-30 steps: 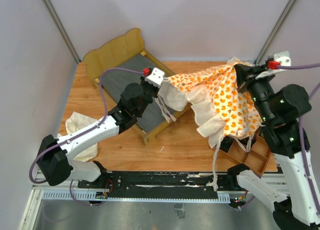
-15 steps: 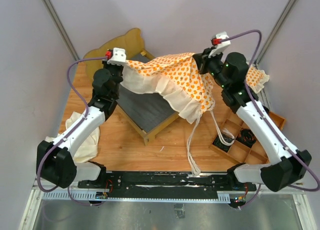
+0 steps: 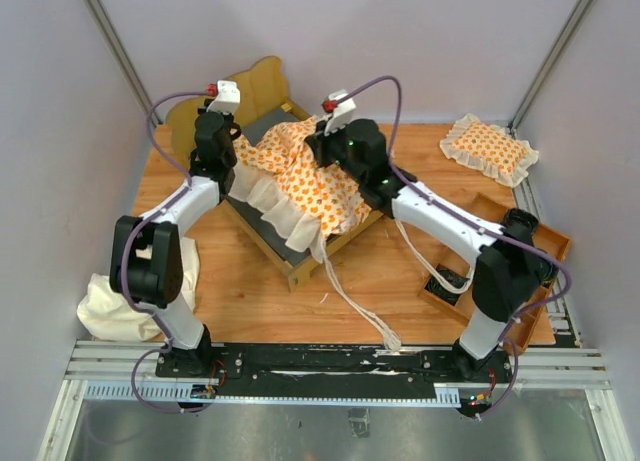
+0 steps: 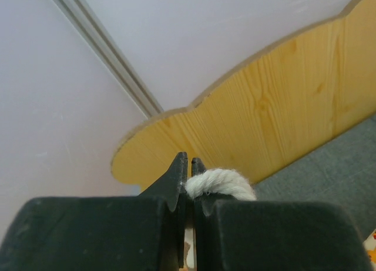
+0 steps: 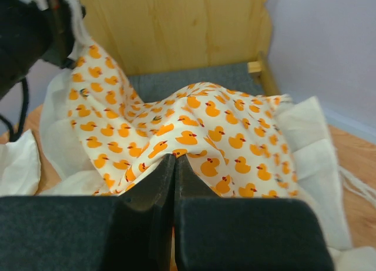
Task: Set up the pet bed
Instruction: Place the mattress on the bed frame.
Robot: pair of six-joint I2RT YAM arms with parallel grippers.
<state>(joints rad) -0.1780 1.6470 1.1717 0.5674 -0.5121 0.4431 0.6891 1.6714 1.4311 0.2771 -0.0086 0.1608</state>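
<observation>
The light-wood bed frame (image 3: 258,83) with its scalloped headboard stands at the back left. The orange duck-patterned cushion (image 3: 300,176) with cream ruffle lies draped over the grey base, crumpled and partly hanging off the near right side. My left gripper (image 3: 232,153) is shut on a cream tie string (image 4: 220,181) close to the headboard (image 4: 264,112). My right gripper (image 3: 316,157) is shut on a fold of the cushion (image 5: 223,136) over the middle of the bed. Tie strings (image 3: 365,316) trail across the table towards the front.
The small square duck-patterned pillow (image 3: 490,149) lies at the back right. A wooden compartment tray (image 3: 500,291) sits at the right front. The plain cream cloth (image 3: 125,296) is bunched at the left edge. Grey walls close in behind the headboard.
Both grippers carried the cushion from the right side leftwards and lowered it onto the bed frame. The small pillow at the back right is now uncovered.
</observation>
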